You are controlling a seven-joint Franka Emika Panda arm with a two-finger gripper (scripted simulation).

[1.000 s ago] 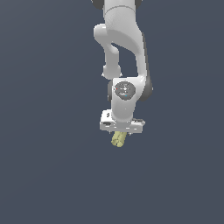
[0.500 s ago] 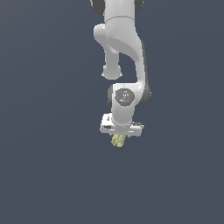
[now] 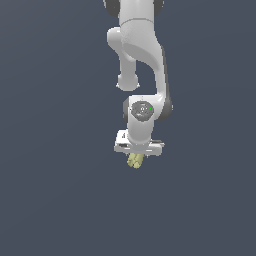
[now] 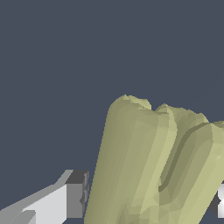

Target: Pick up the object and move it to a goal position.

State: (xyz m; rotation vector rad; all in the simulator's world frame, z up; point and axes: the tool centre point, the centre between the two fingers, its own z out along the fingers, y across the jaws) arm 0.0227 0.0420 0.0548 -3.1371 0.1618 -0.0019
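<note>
The object (image 3: 135, 160) sits in the exterior view just below centre frame, poking out under the white pincer (image 3: 137, 151), which hangs from the arm (image 3: 142, 60) coming down from the top middle. Pincer looks clamped on the object, jaws wide, the thing sticking out below them at a slight tilt. Background is flat dark blue-grey all round, no table edge or goal marker visible, can't tell if the object is clear of any surface. Step in hand, judging from this: grasp made, carry phase. Next move calls for hauling it to the goal position while keeping the squeeze steady; where the goal lies is not shown, so direction can't be told

Wrist view: the object (image 4: 153, 166) fills the lower centre and lower right of frame, big and close. Pale yellow-green, stubby, oblong, with lengthwise ridges and a dark groove between lobes, like a small bundle, rounded lumpy end pointing toward upper frame. One finger (image 4: 70, 199) shows grey-white at lower left, just beside the object, a thin gap seems to show there; a sliver of the other finger (image 4: 221, 201) at the lower right edge. Contact on that side not clear
</note>
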